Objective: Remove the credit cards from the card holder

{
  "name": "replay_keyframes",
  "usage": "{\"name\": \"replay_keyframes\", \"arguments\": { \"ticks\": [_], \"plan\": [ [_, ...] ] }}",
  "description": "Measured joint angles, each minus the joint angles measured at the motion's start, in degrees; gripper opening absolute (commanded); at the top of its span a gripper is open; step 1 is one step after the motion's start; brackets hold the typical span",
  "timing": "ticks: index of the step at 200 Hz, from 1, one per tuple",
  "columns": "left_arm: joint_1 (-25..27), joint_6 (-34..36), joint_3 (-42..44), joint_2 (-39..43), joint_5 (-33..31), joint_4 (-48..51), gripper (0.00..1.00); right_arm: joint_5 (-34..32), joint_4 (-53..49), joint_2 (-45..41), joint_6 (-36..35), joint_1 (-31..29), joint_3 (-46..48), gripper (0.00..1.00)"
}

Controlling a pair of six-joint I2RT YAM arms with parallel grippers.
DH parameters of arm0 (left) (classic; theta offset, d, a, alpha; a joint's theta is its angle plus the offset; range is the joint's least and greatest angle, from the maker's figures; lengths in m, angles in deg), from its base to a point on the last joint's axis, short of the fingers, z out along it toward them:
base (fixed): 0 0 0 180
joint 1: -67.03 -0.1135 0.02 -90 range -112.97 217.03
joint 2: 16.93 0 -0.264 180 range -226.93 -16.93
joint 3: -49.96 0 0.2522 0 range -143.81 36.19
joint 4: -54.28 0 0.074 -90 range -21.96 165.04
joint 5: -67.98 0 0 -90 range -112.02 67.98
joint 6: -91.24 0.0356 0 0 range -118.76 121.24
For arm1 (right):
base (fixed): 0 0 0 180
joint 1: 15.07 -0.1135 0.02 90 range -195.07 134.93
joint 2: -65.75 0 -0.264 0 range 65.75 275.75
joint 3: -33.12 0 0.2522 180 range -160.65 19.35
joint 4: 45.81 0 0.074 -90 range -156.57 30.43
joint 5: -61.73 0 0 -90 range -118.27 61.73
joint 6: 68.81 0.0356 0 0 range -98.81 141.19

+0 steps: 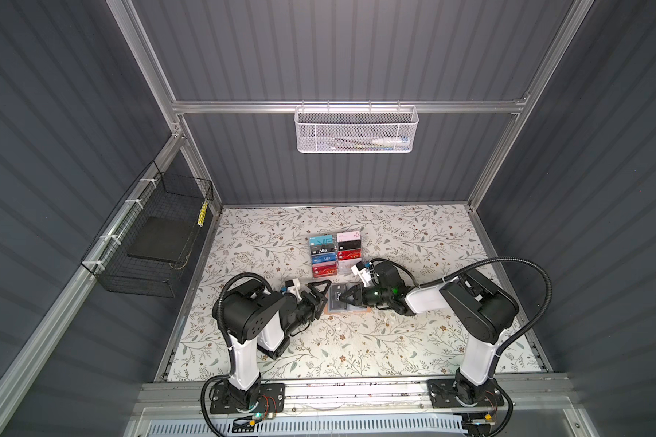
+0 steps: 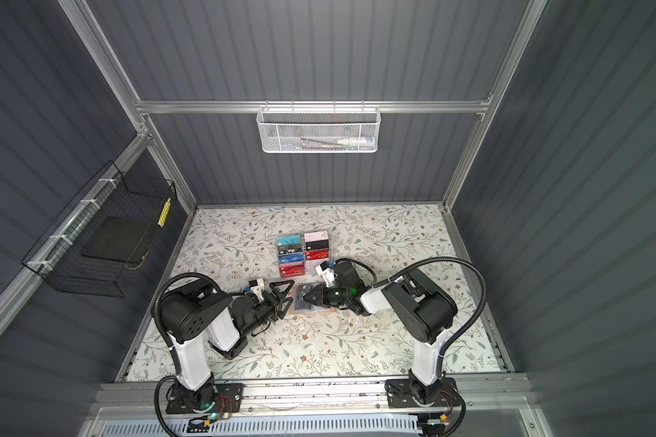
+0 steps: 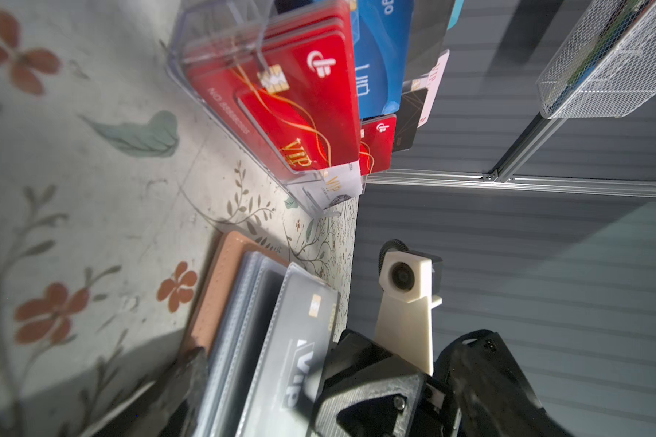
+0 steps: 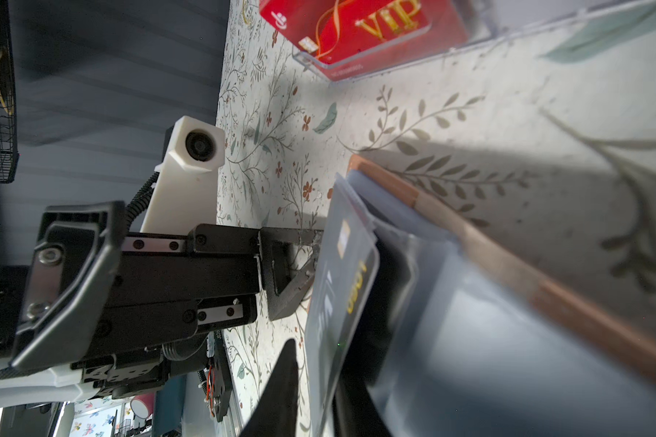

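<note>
Beneath both arms spreads the floral-print table (image 1: 394, 340), flat and matte. Just beyond the right gripper (image 1: 341, 297) stands a clear acrylic rack (image 1: 336, 255) of glossy cards. Under its fingertips the card holder (image 1: 338, 305) lies open, a tan leather-like cover with filmy grey pocket pages. That arm reaches in low, its gripper part open around the glossy black card (image 4: 356, 280). Facing it, the left gripper (image 1: 326, 293) sits low, fingers spread wide beside the holder.

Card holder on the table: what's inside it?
A black VIP card in a clear pocket page, between the right claw's part-open fingers; the pages beneath are covered, their contents unseen.
</note>
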Motion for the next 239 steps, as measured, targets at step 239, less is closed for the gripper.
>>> {"name": "replay_keyframes", "arguments": {
  "ticks": [239],
  "plan": [
    [-0.02, 0.0, 0.04, -0.26, 0.0, -0.17, 1.0, 0.07, -1.81, -0.04, 0.42, 2.95, 0.0, 0.0]
  ]
}}
